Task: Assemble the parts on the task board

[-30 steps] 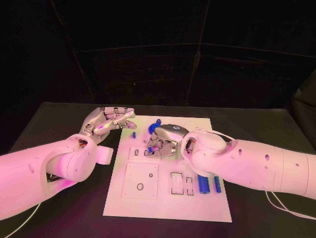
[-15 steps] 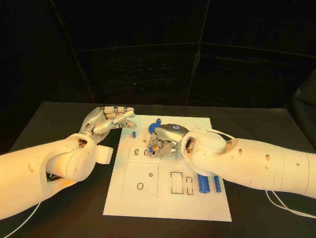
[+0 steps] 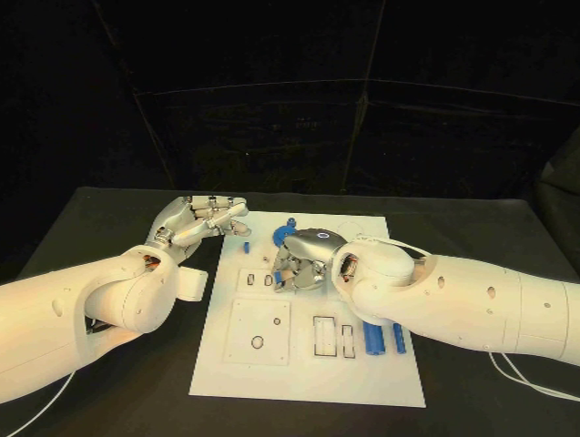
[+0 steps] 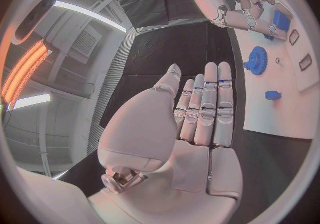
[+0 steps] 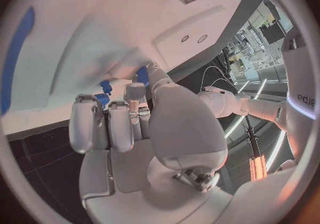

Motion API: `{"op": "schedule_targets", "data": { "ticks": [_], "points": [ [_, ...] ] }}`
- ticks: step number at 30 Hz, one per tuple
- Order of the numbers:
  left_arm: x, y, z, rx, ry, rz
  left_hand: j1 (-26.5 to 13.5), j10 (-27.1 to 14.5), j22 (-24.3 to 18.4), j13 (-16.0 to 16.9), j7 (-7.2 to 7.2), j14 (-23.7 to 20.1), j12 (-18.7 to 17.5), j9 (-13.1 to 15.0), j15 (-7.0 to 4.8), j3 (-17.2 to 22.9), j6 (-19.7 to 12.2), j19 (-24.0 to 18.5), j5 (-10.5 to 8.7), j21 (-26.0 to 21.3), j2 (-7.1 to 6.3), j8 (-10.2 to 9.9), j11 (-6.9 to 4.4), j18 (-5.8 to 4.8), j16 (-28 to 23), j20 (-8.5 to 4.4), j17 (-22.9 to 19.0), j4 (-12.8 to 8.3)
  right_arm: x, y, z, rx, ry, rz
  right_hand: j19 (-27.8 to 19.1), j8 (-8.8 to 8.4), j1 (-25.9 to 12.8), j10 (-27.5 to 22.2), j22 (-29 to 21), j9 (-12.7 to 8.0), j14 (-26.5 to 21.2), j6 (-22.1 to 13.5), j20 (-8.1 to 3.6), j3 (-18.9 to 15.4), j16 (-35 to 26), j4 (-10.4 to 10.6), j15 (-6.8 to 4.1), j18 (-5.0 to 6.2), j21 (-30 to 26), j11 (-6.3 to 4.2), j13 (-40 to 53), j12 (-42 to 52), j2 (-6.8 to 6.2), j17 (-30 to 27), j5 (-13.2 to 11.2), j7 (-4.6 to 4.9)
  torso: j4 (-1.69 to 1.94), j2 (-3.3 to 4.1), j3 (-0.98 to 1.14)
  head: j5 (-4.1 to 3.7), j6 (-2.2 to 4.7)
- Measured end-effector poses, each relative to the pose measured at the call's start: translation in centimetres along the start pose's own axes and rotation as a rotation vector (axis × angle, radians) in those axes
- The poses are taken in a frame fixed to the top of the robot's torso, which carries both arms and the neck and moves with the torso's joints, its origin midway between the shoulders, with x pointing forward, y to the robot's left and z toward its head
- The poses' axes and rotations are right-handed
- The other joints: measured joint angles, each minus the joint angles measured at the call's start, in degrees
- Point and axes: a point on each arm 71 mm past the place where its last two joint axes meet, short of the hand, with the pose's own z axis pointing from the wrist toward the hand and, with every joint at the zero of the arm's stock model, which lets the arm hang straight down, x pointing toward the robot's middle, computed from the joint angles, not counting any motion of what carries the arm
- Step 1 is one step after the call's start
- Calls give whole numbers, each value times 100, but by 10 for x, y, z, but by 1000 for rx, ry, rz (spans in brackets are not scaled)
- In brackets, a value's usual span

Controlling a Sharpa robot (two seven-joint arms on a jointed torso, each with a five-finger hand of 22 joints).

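The white task board [image 3: 303, 364] lies in the middle of the black table. My right hand [image 3: 306, 259] is bent down over the board's middle, fingertips [image 5: 133, 93] above its surface. A small blue part [image 5: 142, 76] sits pinched between thumb and finger there, and two more blue bits [image 5: 102, 96] lie by the other fingertips. My left hand [image 3: 200, 218] hovers flat and empty beside the board's far left corner, its fingers [image 4: 207, 106] straight. A blue gear [image 4: 256, 60] and a small blue piece [image 4: 272, 95] stand on the board near it. Two blue bars [image 3: 373, 341] lie near my right forearm.
The board [image 4: 287, 101] carries several empty rectangular slots [image 3: 324, 335] and a square plate with an oval hole [image 3: 257, 342]. Bare black table [image 3: 106, 218] surrounds the board on all sides. My right arm [image 3: 486, 305] covers the board's right edge.
My right hand has stayed over the same spot. The left hand has not moved.
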Motion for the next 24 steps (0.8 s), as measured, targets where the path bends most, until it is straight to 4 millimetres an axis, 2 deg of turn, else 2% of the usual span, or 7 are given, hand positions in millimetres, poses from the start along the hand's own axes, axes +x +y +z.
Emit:
{"op": "schedule_targets", "data": {
  "ticks": [5, 11, 17, 21, 24],
  "points": [
    [0, 0, 0, 0, 0, 0, 0, 0, -5, -7, 0, 0, 0, 0, 0, -16, 0, 0, 0, 0, 0, 0, 0, 0, -29, 0, 13, -16, 0, 1, 0, 5, -3, -10, -21, -1, -37, 0, 0, -2, 0, -14, 21, -32, 0, 32, 0, 0, 0, 0, -7, -23, -36, 0, 21, 1, -3, -2, 1, 4, -5],
    [0, 0, 0, 0, 0, 0, 0, 0, -5, -6, 0, 0, 0, 0, 0, -16, 0, 0, 0, 0, 0, 0, 0, 0, -39, 0, 13, -16, 0, 1, 0, 11, -8, -18, -21, -28, -208, -21, -10, 4, -20, -71, 21, -155, 0, 154, 24, 0, 0, 21, -7, -23, -144, 0, 21, 8, -12, -5, 5, 9, -12],
    [0, 0, 0, -1, 0, 0, 0, 0, -4, -6, 0, 0, 0, 0, 0, -16, 0, 0, 0, 0, 0, 0, 0, 0, -39, 0, 13, -16, 1, 1, -1, 17, -19, -20, -21, -63, -423, -42, -22, 5, -1, -176, 62, -380, 0, 378, 43, 0, 0, 42, -7, -22, -273, 0, 20, 49, -18, -10, 8, 13, -17],
    [0, 0, 0, -1, 0, 0, 0, 0, -4, -6, 0, 0, 0, 0, 0, -16, 0, 0, 0, 0, 0, 0, 0, 0, -39, 0, 13, -16, 2, 2, -2, 21, -27, -18, -21, -63, -462, -62, -28, 5, -1, -242, 62, -550, -11, 547, 44, 0, 0, 62, 1, -22, -311, 0, 20, 63, -21, -12, 12, 17, -19],
    [0, 0, 0, -1, 0, 0, 0, 0, -4, -6, 0, 0, 0, 0, 0, -16, 0, 0, 0, 0, 0, 0, 0, 0, -39, 0, 12, -16, 3, 3, -3, 21, -35, -15, -21, -63, -475, -82, -28, 5, -2, -294, 62, -682, -22, 657, 83, 0, -16, 82, 5, -22, -324, 0, 19, 73, -23, -14, 12, 18, -23]
  ]
}}
